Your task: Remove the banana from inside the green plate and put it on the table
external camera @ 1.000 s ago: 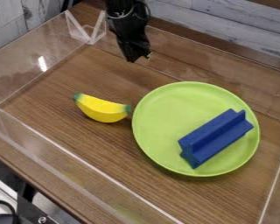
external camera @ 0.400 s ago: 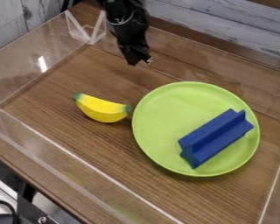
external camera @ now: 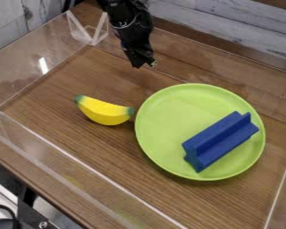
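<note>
The yellow banana (external camera: pixel 103 110) lies on the brown table (external camera: pixel 62 152), just left of the green plate (external camera: pixel 170 121), its greenish tip almost at the plate's rim. A blue angular block (external camera: pixel 220 139) rests inside the plate on its right half. My gripper (external camera: pixel 143 62) hangs at the back of the table, above and behind both, pointing steeply down. Its fingers are shut with nothing between them.
Clear acrylic walls (external camera: pixel 26 67) run around the table's edges, with a low one along the front left. The dark arm comes down from the top of the view.
</note>
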Available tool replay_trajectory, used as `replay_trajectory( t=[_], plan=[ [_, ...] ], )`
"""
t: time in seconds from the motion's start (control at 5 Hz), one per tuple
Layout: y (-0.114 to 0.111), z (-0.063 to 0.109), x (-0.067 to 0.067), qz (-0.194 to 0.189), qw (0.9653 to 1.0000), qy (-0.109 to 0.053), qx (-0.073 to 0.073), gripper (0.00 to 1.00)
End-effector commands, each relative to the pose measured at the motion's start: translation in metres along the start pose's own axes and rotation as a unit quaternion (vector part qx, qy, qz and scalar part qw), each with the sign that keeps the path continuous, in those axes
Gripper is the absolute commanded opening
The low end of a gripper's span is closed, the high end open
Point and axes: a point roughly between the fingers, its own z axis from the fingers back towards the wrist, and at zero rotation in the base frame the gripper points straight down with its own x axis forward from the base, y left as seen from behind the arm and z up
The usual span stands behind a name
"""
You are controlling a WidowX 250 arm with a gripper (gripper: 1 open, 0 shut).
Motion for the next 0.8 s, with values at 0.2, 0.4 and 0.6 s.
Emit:
replay_trajectory(
  t=[0.2, 0.4, 0.6],
  plan=[
    [0.0074, 0.0139, 0.0089, -0.006, 0.9993, -0.032, 0.02, 0.0],
    [0.0076, 0.0144, 0.0079, -0.008, 0.999, -0.037, 0.023, 0.0],
    [0.0093, 0.0149, 0.0085, -0.01, 0.9988, -0.041, 0.026, 0.0]
  ],
)
